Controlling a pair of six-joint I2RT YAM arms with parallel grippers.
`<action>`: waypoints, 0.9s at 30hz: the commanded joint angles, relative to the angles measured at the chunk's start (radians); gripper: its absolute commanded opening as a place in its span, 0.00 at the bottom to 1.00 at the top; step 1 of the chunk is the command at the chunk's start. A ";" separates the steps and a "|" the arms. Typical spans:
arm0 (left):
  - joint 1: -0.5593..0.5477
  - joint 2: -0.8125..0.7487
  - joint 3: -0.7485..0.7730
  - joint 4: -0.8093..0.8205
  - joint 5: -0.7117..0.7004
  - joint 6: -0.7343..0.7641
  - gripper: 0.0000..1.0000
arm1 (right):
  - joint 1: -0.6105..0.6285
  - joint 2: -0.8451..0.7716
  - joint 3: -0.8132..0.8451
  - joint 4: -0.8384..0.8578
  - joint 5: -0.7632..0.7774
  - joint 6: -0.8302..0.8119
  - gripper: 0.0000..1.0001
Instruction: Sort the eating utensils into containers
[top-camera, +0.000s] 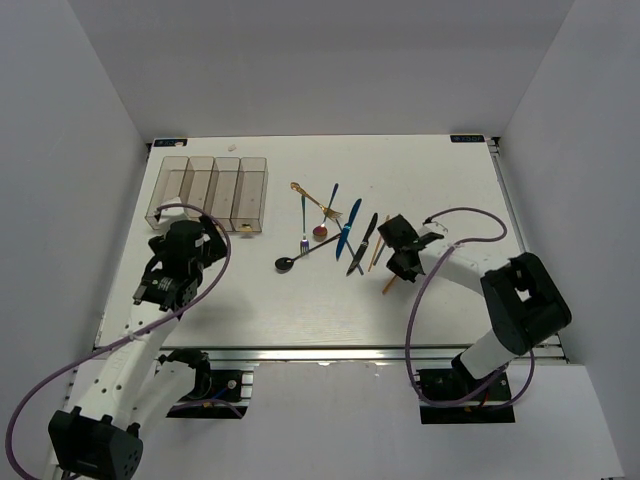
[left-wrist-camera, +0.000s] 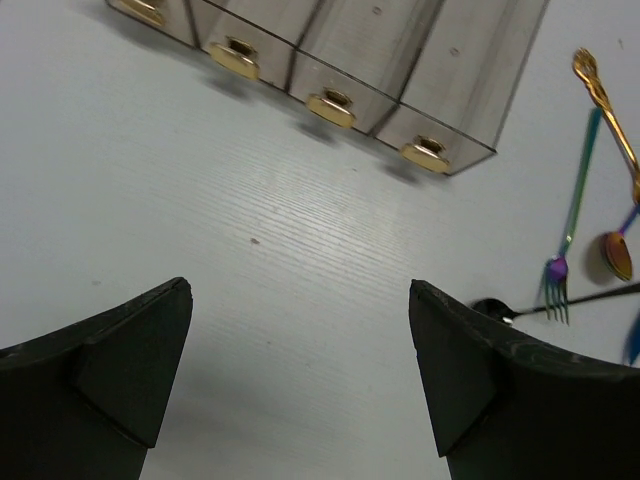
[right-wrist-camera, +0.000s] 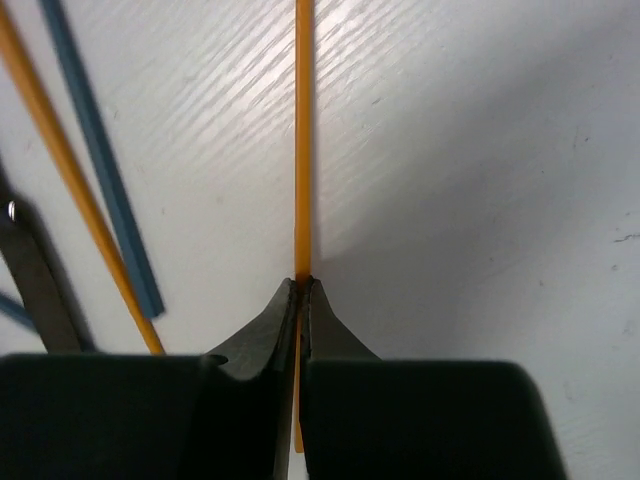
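My right gripper (right-wrist-camera: 303, 285) is shut on an orange chopstick (right-wrist-camera: 303, 150) that lies on the white table and runs straight out between the jaws. Seen from above, that gripper (top-camera: 400, 258) sits at the right end of the utensil cluster, and the chopstick's near end (top-camera: 389, 285) pokes out below it. Left of it lie a second orange chopstick (right-wrist-camera: 70, 180) and a grey-blue chopstick (right-wrist-camera: 100, 160). The four clear brownish containers (top-camera: 210, 190) stand at the back left. My left gripper (left-wrist-camera: 300, 290) is open over bare table just in front of them, holding nothing.
Between the arms lie a black knife (top-camera: 363, 243), a blue knife (top-camera: 348, 228), a green fork (top-camera: 303, 222), a gold fork (top-camera: 310, 197) and a black spoon (top-camera: 290, 262). The containers (left-wrist-camera: 400, 60) show gold marks at their near ends. White walls surround the table.
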 joint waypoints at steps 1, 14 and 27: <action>-0.004 0.017 0.034 0.018 0.186 0.000 0.98 | 0.013 -0.115 -0.032 0.088 -0.085 -0.269 0.00; -0.090 0.054 -0.199 0.880 0.847 -0.477 0.98 | 0.140 -0.364 -0.144 0.703 -0.763 -0.579 0.00; -0.141 0.090 -0.205 0.837 0.828 -0.439 0.91 | 0.327 -0.182 0.065 0.789 -0.753 -0.514 0.00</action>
